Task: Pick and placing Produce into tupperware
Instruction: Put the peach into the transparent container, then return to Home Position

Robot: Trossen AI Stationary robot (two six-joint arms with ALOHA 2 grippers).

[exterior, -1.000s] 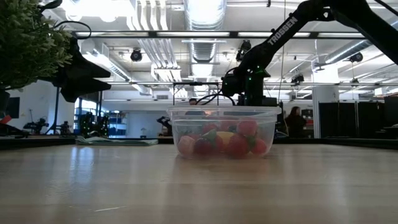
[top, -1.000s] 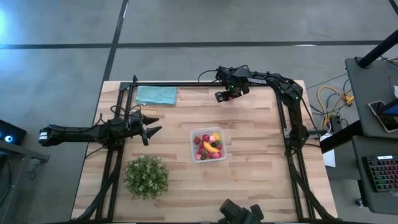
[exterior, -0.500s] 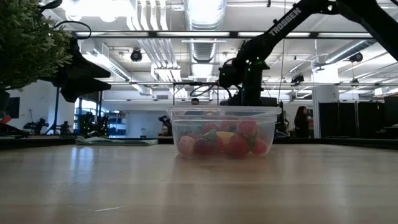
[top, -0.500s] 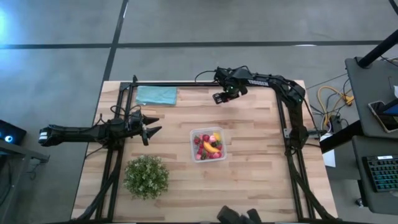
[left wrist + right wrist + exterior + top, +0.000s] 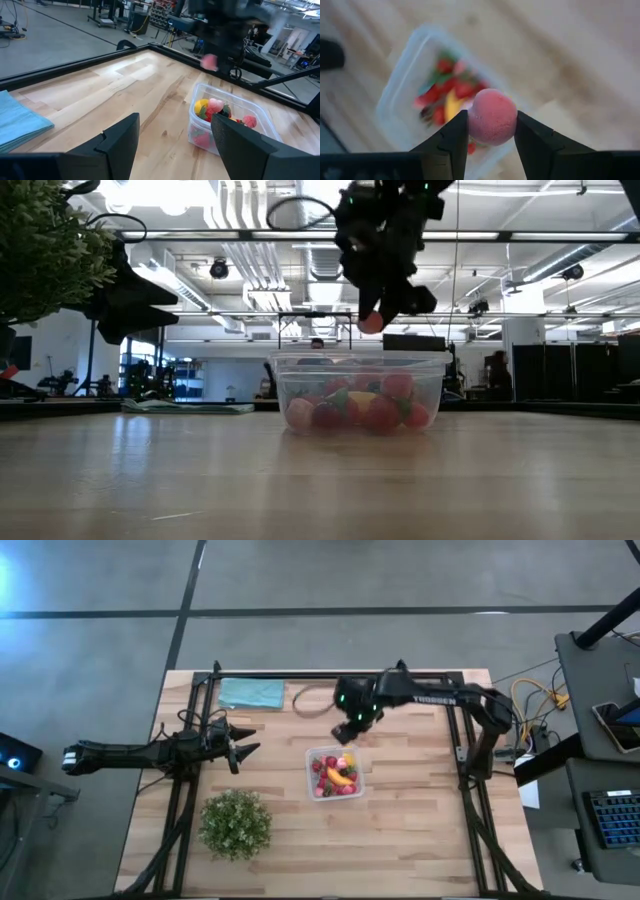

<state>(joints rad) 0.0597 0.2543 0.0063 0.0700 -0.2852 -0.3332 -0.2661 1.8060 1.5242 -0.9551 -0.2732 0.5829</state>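
Note:
The clear tupperware [image 5: 335,772] stands mid-table on its base, with red, pink and yellow produce [image 5: 360,410] inside. My right gripper [image 5: 346,730] hangs above its far rim, shut on a round pink fruit [image 5: 492,116], which also shows in the low view as the pink fruit [image 5: 371,321]. My left gripper [image 5: 240,750] waits open near the table's left edge, nothing between its fingers [image 5: 120,145]. My right gripper pinches the pink fruit by two opposite sides [image 5: 470,122] between its two fingers. The fingers slant down from the far side. The fruit hangs lifted clear, above the tupperware's far rim [image 5: 360,358].
A bushy green plant [image 5: 235,823] stands at the near left. A teal folded cloth [image 5: 250,692] lies at the far left corner. Bare wood stretches to the right of the tupperware and along the near edge.
My right gripper has swung from the table's far edge toward the tupperware and risen, rolling and tipping as it went. It now hangs over the container's far side with the pink fruit between its fingers.

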